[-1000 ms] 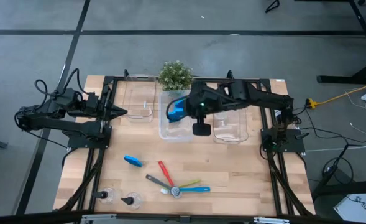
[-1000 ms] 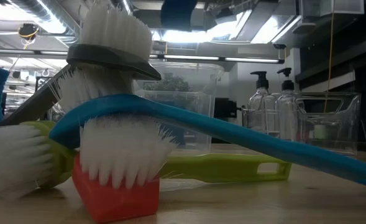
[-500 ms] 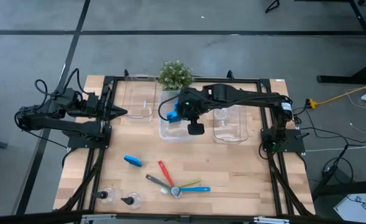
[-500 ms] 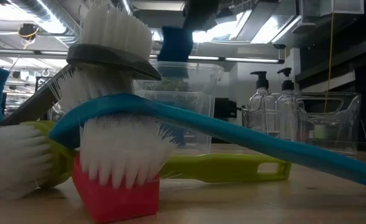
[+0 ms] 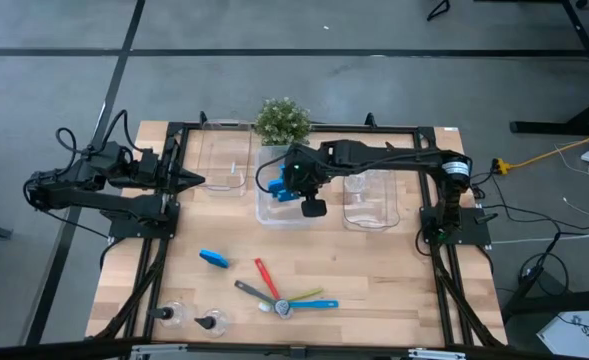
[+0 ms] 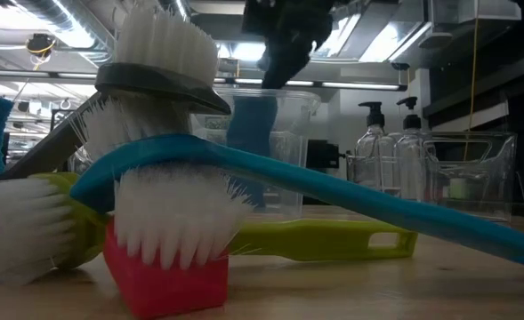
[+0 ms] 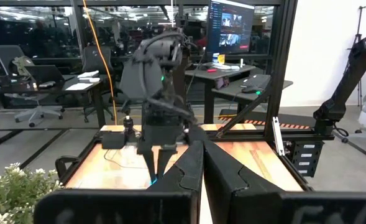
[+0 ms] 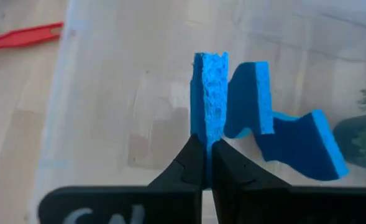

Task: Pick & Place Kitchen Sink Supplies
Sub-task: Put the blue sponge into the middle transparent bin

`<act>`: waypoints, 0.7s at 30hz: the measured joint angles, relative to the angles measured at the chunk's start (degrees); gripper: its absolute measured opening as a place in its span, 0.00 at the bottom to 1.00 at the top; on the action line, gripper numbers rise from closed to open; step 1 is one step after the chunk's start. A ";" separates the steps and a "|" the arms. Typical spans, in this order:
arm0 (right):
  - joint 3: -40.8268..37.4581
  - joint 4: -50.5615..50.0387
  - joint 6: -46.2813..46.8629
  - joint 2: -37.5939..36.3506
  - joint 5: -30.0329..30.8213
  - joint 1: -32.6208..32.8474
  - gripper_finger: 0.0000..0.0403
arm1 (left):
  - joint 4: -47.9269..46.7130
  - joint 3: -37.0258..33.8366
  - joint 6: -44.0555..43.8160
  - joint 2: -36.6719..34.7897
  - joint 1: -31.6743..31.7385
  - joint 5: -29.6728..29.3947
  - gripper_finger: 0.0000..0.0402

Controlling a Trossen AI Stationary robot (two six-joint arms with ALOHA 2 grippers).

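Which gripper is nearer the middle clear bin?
The right. The right gripper hangs over the middle clear bin, shut on a blue sponge. The left gripper waits, shut, beside the left bin.

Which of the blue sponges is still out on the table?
The sponge lying left of the brushes. Another is pinched in the right gripper over the middle bin, where two more already lie.

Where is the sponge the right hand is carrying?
In the high view the sponge hangs pinched in the right hand over the middle bin, just in front of the plant.
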 joint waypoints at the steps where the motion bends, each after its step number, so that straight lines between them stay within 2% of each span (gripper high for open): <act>1: -0.98 1.34 -0.20 0.00 -0.50 -0.13 0.03 | 0.00 0.01 0.00 0.00 0.00 0.00 0.01; 7: -5.31 6.14 -2.98 0.00 -3.62 -0.46 0.03 | 0.00 -0.01 0.02 0.02 -0.01 0.00 0.01; 16: -6.11 6.90 -5.42 0.38 -3.63 -0.45 0.03 | 0.00 0.00 0.00 0.00 0.00 0.00 0.02; 21: -6.11 6.86 -5.13 2.96 -4.61 -0.42 0.03 | 0.00 -0.01 0.00 0.01 -0.01 0.00 0.02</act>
